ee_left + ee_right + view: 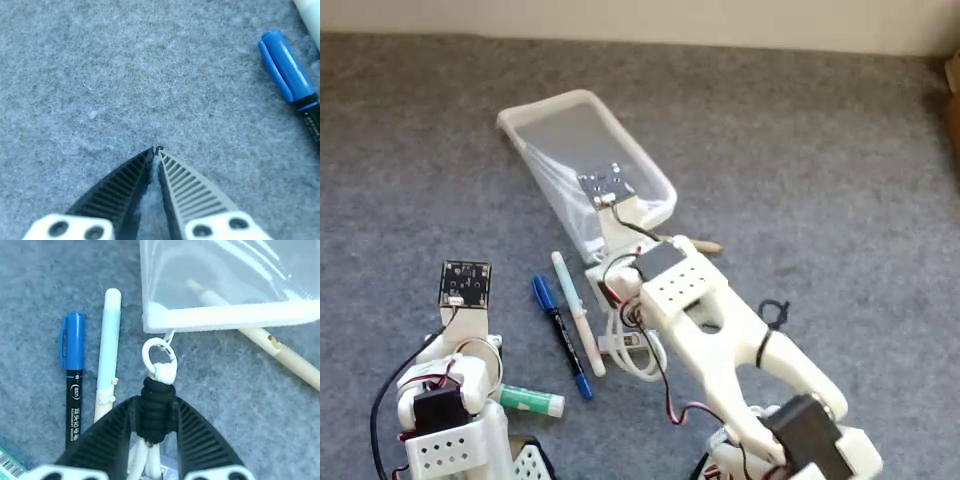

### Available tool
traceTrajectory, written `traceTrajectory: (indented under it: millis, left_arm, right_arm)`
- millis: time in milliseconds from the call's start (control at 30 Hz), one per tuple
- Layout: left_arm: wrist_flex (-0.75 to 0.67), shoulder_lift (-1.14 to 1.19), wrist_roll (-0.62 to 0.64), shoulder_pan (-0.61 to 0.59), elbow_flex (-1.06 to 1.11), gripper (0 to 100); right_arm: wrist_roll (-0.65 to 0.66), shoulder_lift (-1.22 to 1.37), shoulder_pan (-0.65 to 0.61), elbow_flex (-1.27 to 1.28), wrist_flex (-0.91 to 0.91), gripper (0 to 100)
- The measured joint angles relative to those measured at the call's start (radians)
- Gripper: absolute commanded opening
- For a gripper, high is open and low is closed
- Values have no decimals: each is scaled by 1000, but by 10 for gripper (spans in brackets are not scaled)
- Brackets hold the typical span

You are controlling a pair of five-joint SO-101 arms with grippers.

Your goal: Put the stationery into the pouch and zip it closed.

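Jaws of the right gripper (156, 402) pinch the black binding of a white cord (162, 372) just beside the rim of the clear pouch (585, 150). The left gripper (156, 152) has its jaws pressed together over bare carpet (125, 75). We record a pale blue pen (107, 350), a blue marker (72, 342) and a green glue stick (530, 400) lying outside the pouch on the carpet.

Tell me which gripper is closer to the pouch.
Right. The right gripper is at the pouch, gripping its pull cord; the left gripper is over carpet beyond the blue marker.
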Motion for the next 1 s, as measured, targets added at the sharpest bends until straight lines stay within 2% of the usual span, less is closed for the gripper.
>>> traceTrajectory:
  millis: [500,733,1000]
  left_arm:
    - [0,0,0,0,0,35]
    - [0,0,0,0,0,35]
    - [0,0,0,0,0,37]
  right_arm:
    - [31,-296,-5,92,-3,5]
    - [51,-313,-80,92,-3,5]
    - [77,-328,-86,137,-17,5]
